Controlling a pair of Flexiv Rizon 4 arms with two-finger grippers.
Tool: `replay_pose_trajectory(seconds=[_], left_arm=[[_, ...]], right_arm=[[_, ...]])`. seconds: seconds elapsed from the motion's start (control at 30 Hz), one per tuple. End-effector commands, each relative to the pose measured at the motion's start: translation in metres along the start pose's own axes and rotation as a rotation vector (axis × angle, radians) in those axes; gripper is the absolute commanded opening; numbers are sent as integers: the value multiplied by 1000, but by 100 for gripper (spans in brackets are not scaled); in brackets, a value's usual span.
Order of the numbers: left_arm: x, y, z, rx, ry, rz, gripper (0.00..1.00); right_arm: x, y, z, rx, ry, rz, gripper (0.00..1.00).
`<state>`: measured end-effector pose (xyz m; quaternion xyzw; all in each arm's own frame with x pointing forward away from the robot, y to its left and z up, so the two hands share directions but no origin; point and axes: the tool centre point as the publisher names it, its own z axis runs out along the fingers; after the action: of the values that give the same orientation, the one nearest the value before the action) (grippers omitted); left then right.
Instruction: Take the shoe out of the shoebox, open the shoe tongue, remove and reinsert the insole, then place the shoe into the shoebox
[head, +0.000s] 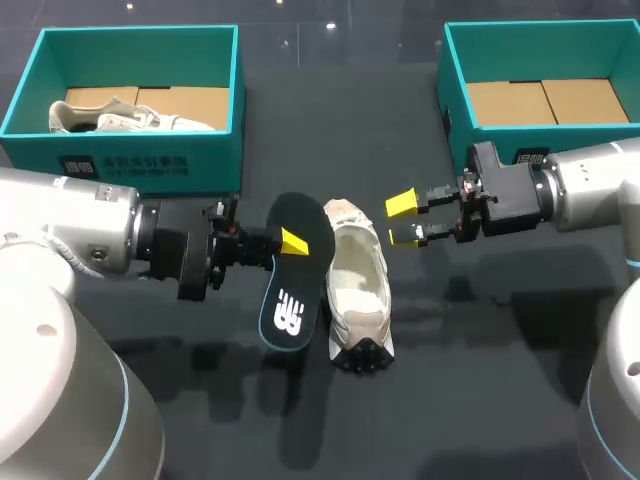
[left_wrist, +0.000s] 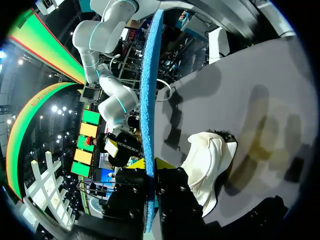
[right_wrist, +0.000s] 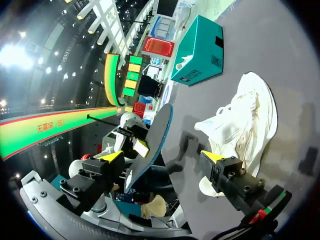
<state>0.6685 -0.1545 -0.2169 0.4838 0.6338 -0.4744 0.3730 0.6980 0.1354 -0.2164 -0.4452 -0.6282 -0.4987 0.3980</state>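
Note:
A cream shoe (head: 358, 288) lies on the dark table near the middle, its opening facing up. Just left of it my left gripper (head: 290, 243) is shut on a black insole (head: 298, 275), held roughly flat above the table. In the left wrist view the insole (left_wrist: 150, 95) shows edge-on with its blue side, clamped between the fingers of the left gripper (left_wrist: 150, 167), and the shoe (left_wrist: 207, 167) lies beside it. My right gripper (head: 405, 219) hovers open just right of the shoe, holding nothing. The right wrist view has the right gripper (right_wrist: 162, 157) open, with the insole (right_wrist: 150, 142) and shoe (right_wrist: 245, 117) ahead.
A teal shoebox (head: 140, 160) at the back left holds another pale shoe (head: 130, 120). A second teal shoebox (head: 455, 95) at the back right shows only its cardboard floor. The left box (right_wrist: 197, 52) also appears beyond the shoe in the right wrist view.

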Motion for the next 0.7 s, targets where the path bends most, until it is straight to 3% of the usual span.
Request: replay_pose_trajectory(seconds=[0.03,0.1,0.53,0.7], left_arm=[[-1,-27,-9,7,23,-34,0],[-1,-35,-7,44,70,-61,0],[-1,-39,-7,32,104,-35,0],[6,-48,-3,146,90,-175,0]], right_arm=[[7,-12,-33,141,-147,-109,100],[-1,-19,-38,183,-260,-128,100],[-1,-19,-38,183,-260,-128,100],[-9,-41,-50,263,-363,-309,100]])
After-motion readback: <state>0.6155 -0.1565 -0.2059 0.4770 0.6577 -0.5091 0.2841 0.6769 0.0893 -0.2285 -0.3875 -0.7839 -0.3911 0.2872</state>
